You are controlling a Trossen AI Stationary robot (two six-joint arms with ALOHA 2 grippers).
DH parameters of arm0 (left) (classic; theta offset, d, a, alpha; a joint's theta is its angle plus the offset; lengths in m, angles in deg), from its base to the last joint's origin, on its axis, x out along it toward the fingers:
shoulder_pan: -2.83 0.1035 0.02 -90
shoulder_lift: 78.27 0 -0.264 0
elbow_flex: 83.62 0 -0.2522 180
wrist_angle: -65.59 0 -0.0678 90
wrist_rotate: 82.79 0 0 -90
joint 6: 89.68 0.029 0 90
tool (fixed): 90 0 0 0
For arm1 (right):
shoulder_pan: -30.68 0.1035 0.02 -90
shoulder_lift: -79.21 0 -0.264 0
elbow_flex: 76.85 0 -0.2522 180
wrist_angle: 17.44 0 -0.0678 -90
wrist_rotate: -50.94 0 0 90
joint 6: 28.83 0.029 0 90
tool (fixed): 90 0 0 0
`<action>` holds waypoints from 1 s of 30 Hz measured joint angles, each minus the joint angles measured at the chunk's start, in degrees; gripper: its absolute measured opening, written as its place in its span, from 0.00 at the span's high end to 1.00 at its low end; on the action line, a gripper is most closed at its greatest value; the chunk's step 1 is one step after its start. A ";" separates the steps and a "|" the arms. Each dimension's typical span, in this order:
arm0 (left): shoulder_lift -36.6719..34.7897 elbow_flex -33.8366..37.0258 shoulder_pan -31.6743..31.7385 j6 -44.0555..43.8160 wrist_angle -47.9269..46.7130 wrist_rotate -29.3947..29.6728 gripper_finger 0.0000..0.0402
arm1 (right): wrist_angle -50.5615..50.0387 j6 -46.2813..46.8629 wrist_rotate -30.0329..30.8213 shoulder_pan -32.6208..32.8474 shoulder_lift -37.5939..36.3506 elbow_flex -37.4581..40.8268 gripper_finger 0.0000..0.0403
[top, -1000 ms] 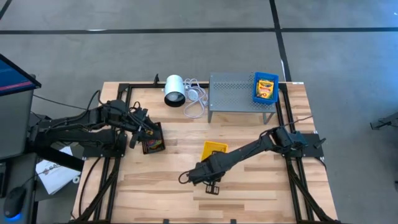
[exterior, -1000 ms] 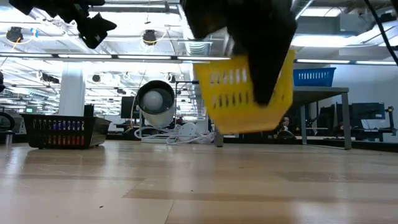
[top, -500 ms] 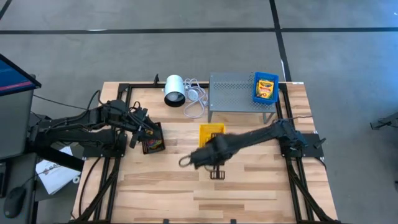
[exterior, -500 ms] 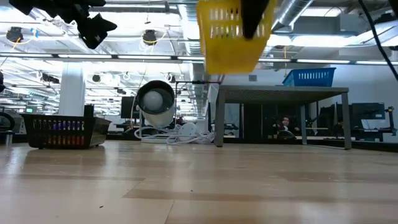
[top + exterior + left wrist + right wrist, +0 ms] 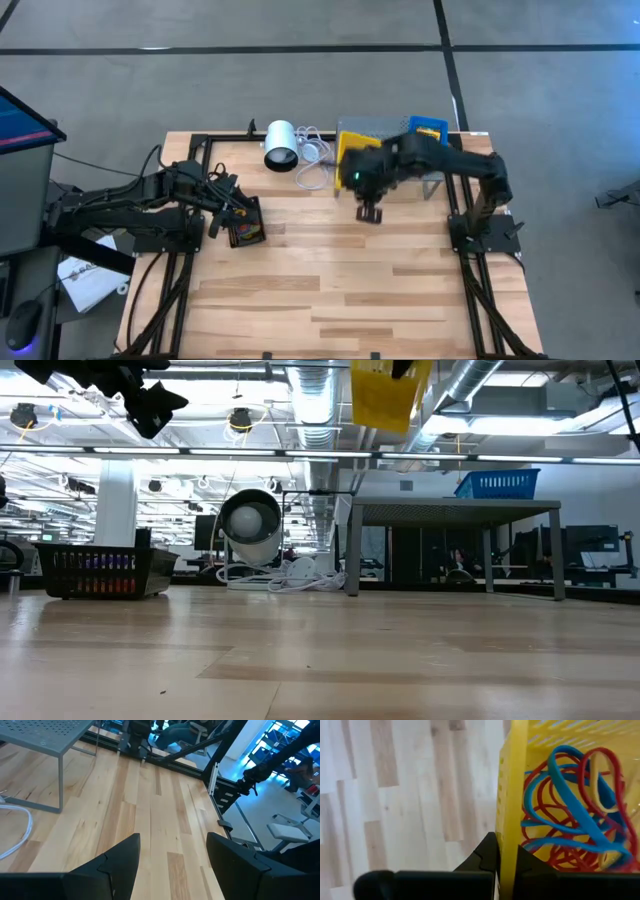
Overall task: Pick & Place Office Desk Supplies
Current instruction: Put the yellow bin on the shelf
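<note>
A yellow slotted tray full of red and blue rubber-band loops hangs high above the table in front of the grey rack. Only its bottom shows in the low view. My right gripper is shut on it. My left gripper stands open and holds nothing, above a black slotted tray that sits on the table at the left. A blue tray stands on the rack's top; my right arm covers part of it in the high view. My right gripper pinches one upright side wall of the yellow tray at its rim, with one finger outside the wall and the other inside. The fingers come steeply from above. The tray is lifted clear and hangs below them.
A white cylinder with a coiled white cable lies at the back, left of the rack. Black frame rails run along the table's left, right and far sides. Bare wood fills the middle and near part.
My right gripper has swung up and toward the table's far edge, from near the table's middle to just in front of the rack. It tipped more steeply downward as it went. The yellow tray rose with it, from just above the table to high above it.
</note>
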 joint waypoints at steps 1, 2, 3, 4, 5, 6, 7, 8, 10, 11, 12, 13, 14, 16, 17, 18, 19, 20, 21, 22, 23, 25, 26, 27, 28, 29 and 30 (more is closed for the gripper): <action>0.00 0.00 0.00 0.04 0.02 0.00 0.44 | 0.00 -1.46 -0.46 -1.38 -0.26 0.00 1.00; 0.00 0.00 0.00 0.04 0.02 0.00 0.44 | 0.00 -2.98 -1.12 -2.87 -0.34 0.00 1.00; 0.00 0.00 0.00 0.04 0.02 0.00 0.44 | 0.00 -4.02 -1.22 -4.26 -0.29 0.00 1.00; 0.00 0.00 0.00 0.06 0.02 0.00 0.44 | 0.01 -5.27 -1.46 -5.57 -0.24 0.01 1.00; 0.00 0.00 0.00 0.07 0.07 0.00 0.44 | -0.01 -6.75 -2.33 -6.95 -0.19 0.04 1.00; 0.00 0.00 0.00 0.07 0.08 0.00 0.44 | -0.01 -8.11 -3.22 -8.27 -0.12 0.04 1.00; 0.00 0.00 0.00 0.07 0.07 0.00 0.44 | 0.00 -9.53 -4.10 -9.59 -0.12 0.05 1.00; 0.00 0.00 0.00 0.07 0.07 0.00 0.44 | 0.07 -10.94 -4.62 -10.81 -0.13 0.39 1.00; 0.00 0.00 0.00 0.07 0.07 0.00 0.44 | 0.00 -12.96 -4.80 -13.48 -0.27 2.30 1.00; 0.00 0.00 0.00 0.07 0.08 0.00 0.44 | 0.04 -13.34 -5.27 -14.89 -0.47 3.79 1.00; 0.00 0.00 0.00 0.07 0.09 0.00 0.44 | -0.08 -14.13 -5.89 -16.28 -0.65 5.36 1.00; 0.00 0.00 0.00 0.07 0.09 0.00 0.44 | 0.20 -14.95 -6.19 -17.53 -1.02 7.00 1.00; 0.00 0.00 0.00 0.07 0.09 0.00 0.44 | 1.03 -15.25 -6.36 -18.65 -1.54 8.82 1.00; 0.00 0.00 0.00 0.10 0.11 0.00 0.44 | 3.23 -17.02 -8.00 -20.48 -2.54 12.02 1.00; 0.00 0.00 0.00 0.28 0.11 0.00 0.44 | 4.86 -18.20 -8.47 -21.01 -3.00 13.69 1.00; 0.00 0.00 0.00 0.35 0.10 0.01 0.44 | 6.12 -19.21 -8.64 -21.44 -3.39 15.16 1.00; 0.00 0.00 0.00 0.35 0.11 0.09 0.44 | 7.15 -20.26 -8.97 -21.86 -3.67 16.56 1.00; 0.00 0.00 0.00 0.35 0.11 0.34 0.44 | 7.93 -20.83 -9.18 -22.44 -4.04 17.85 1.00; 0.00 0.00 0.00 0.33 0.11 1.06 0.44 | 8.40 -21.21 -9.77 -23.21 -4.43 18.99 1.00; 0.00 0.00 0.01 0.35 0.11 1.52 0.44 | 8.85 -21.56 -10.29 -24.08 -4.88 20.12 1.00; 0.00 0.00 0.00 0.34 0.11 1.89 0.44 | 9.22 -21.67 -10.45 -24.90 -5.26 21.27 1.00; 0.00 0.00 0.00 0.33 0.11 2.22 0.44 | 9.42 -21.94 -10.33 -26.44 -6.00 23.55 1.00; 0.00 0.00 0.00 0.37 0.11 2.26 0.44 | 9.55 -22.36 -10.22 -27.13 -6.31 24.55 1.00; 0.00 0.00 0.00 0.39 0.12 2.31 0.44 | 9.91 -22.71 -10.26 -27.73 -6.75 25.67 1.00; 0.00 0.00 0.00 0.39 0.11 2.37 0.44 | 10.02 -22.83 -10.30 -28.28 -7.09 26.46 1.00; 0.00 0.00 0.00 0.42 0.13 2.43 0.44 | 10.08 -22.92 -10.31 -28.67 -7.20 27.06 1.00; 0.00 0.00 0.00 0.44 0.13 2.51 0.44 | 10.28 -22.93 -10.36 -29.09 -7.20 27.60 1.00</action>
